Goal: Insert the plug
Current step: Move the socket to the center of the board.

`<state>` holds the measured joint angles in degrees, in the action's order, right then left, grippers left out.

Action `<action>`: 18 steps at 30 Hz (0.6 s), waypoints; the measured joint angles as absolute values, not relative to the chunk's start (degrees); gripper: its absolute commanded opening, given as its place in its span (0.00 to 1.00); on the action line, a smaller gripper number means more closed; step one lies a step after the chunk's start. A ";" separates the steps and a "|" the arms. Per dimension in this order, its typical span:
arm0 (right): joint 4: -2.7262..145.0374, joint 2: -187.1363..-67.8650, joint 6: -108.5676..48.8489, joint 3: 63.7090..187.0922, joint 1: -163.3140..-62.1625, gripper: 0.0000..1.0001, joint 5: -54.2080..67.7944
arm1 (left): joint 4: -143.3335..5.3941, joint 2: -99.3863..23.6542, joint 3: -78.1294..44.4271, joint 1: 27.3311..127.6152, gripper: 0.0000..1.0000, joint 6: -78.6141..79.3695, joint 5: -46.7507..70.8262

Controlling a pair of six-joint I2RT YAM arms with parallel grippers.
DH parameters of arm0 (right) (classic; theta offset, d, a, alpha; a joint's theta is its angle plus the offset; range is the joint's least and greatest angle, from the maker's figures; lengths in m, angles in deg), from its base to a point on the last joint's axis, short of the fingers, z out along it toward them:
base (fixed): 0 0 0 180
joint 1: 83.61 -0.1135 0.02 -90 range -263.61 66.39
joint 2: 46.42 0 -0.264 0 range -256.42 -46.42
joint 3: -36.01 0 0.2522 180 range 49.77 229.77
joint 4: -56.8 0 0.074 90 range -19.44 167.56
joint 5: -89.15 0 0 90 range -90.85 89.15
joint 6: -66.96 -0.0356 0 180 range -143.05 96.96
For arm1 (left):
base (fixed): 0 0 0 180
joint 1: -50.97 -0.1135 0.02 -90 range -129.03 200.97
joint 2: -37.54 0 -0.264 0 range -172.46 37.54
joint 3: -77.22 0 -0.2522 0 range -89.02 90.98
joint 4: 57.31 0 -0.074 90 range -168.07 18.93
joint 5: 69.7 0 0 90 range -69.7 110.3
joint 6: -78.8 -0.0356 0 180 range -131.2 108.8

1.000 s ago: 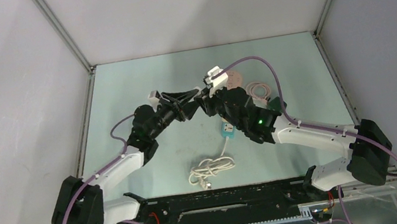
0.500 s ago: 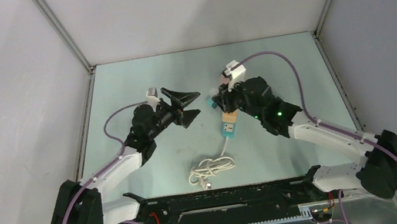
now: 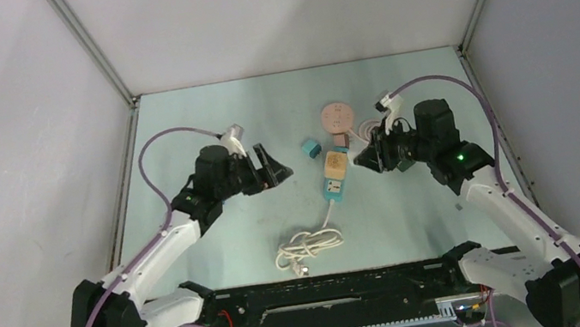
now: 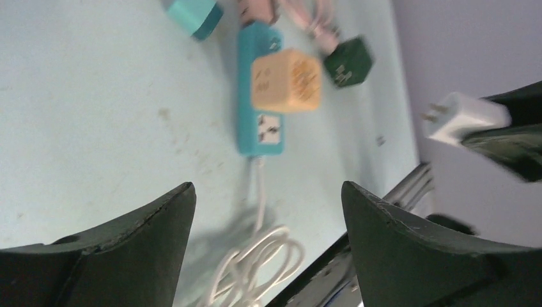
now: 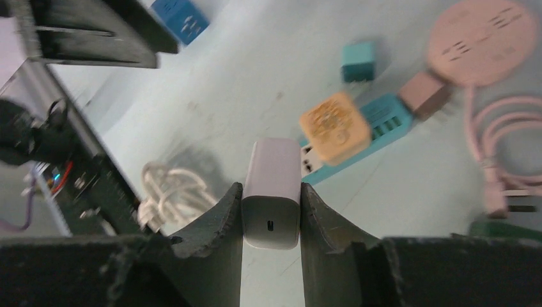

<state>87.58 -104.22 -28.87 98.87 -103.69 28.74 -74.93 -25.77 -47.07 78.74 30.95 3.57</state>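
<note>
**White plug clamped in the right pincer, beside the strip**

The white plug (image 5: 273,163) sits pinched between the fingers of the right gripper (image 5: 271,188), which are closed narrow against its two flat sides. Its long axis runs along the fingers and across the bench (image 3: 261,107). The pronged end juts past the fingertips toward the bench's left side. It is held clear of the surface, near the right side of the teal power strip (image 3: 332,188) and apart from it.

The strip lies mid-bench with its long axis running from the far edge toward the near edge. An orange adapter (image 3: 336,162) is seated in it. A free socket shows on the strip's face just on the near side of the adapter. A pink plug block (image 5: 425,94) touches the strip's far end. Beyond it lie the round pink strip (image 3: 337,115) and its coiled pink cable (image 3: 374,127).

From the strip's near end a white cord runs to a white coil (image 3: 308,246) toward the near edge. A small teal cube (image 3: 310,149) rests just left of the strip's far end. A dark green cube (image 4: 348,61) lies on the strip's right.

The left gripper (image 3: 274,170) hovers left of the strip. Its jaws are spread wide and hold nothing.
</note>
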 measured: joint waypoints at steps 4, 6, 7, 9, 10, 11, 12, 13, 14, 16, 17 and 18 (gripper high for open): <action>91.84 -106.54 -26.90 98.80 -102.48 0.00 36.93 | -81.07 -28.44 -47.00 81.06 0.87 22.56 4.11; 93.24 -108.13 -26.27 98.78 -102.48 0.00 39.62 | -83.32 -28.59 -47.00 83.07 0.86 18.95 5.14; 93.76 -109.01 -26.07 98.76 -102.46 0.00 40.84 | -84.18 -28.52 -46.83 84.23 0.85 17.16 5.56; 94.66 -110.41 -26.03 98.76 -102.51 0.00 42.07 | -85.62 -28.50 -45.91 86.57 0.82 13.97 6.69; 95.09 -110.95 -26.09 98.76 -102.48 0.00 42.16 | -85.90 -28.50 -45.40 87.16 0.81 13.16 6.85; 95.53 -111.35 -26.27 98.76 -102.44 0.00 41.87 | -86.23 -28.50 -44.64 87.73 0.80 12.15 6.93; 95.88 -111.70 -26.53 98.76 -102.33 0.00 41.39 | -86.32 -28.61 -44.03 87.94 0.80 11.65 6.98; 96.10 -111.94 -26.77 98.76 -102.29 0.00 40.93 | -86.19 -28.96 -43.24 87.97 0.80 11.34 7.04; 96.32 -112.22 -27.36 98.78 -102.14 0.00 40.34 | -85.77 -29.59 -42.65 87.97 0.79 11.26 7.04; 96.52 -112.55 -28.24 98.78 -101.72 0.00 39.14 | -84.37 -31.32 -42.10 87.97 0.79 11.37 6.61; 96.58 -112.64 -28.65 98.78 -101.46 0.00 38.44 | -83.06 -32.76 -42.06 87.92 0.78 11.82 6.08; 96.65 -112.64 -28.94 98.78 -101.26 0.00 37.85 | -82.01 -34.21 -42.06 87.94 0.78 12.24 5.51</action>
<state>96.65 -112.64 -28.94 98.78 -101.26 37.85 -82.01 -34.21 -42.06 87.94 12.24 5.51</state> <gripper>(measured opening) 0.328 0.794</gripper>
